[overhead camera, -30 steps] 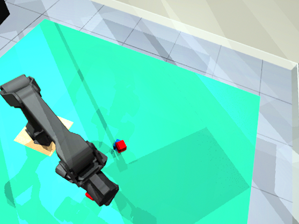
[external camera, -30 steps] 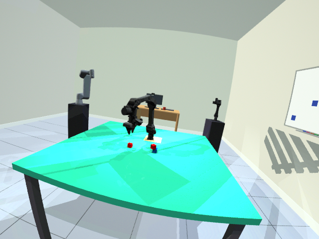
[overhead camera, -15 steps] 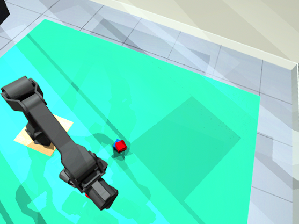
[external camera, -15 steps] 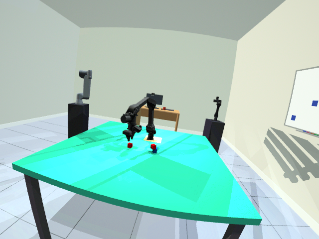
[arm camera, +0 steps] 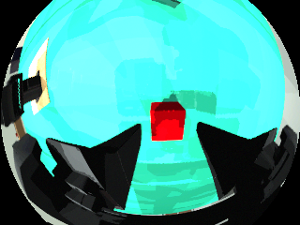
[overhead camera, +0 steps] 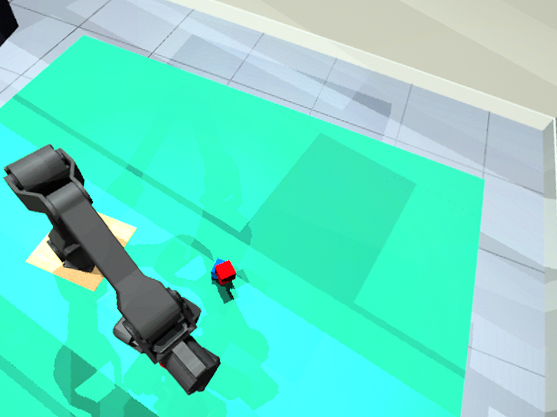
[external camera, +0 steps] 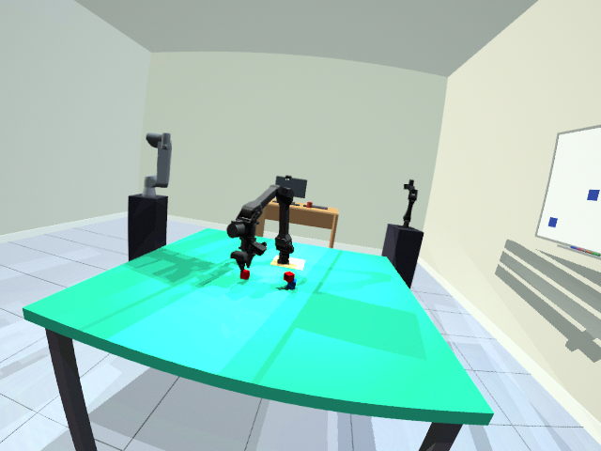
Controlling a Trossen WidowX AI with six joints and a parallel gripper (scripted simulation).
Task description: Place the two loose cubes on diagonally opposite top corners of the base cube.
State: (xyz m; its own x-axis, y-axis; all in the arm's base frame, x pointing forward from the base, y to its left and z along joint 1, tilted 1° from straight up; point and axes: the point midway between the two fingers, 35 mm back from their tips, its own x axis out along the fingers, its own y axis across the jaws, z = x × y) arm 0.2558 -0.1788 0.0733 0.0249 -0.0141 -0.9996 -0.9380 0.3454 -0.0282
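Note:
A loose red cube [arm camera: 167, 121] [external camera: 245, 274] lies on the green table [external camera: 339, 349]. My gripper [arm camera: 169, 127] [external camera: 244, 264] hangs just above it, pointing down. It is open, with one finger on each side of the cube and gaps on both sides. In the top view the wrist [overhead camera: 190, 367] hides the fingers, and none of this cube [overhead camera: 161, 364] shows. The blue base cube [overhead camera: 217, 263] [external camera: 291, 286] stands further out on the table. The other red cube [overhead camera: 224, 271] [external camera: 289, 275] sits on top of it, offset toward one corner.
The arm's base stands on a tan plate [overhead camera: 49, 263] [external camera: 296, 263] near the base cube. Two dark pedestals [external camera: 146, 223] [external camera: 402, 250] carrying other arms stand beyond the table. A wooden desk [external camera: 310, 215] is at the back wall.

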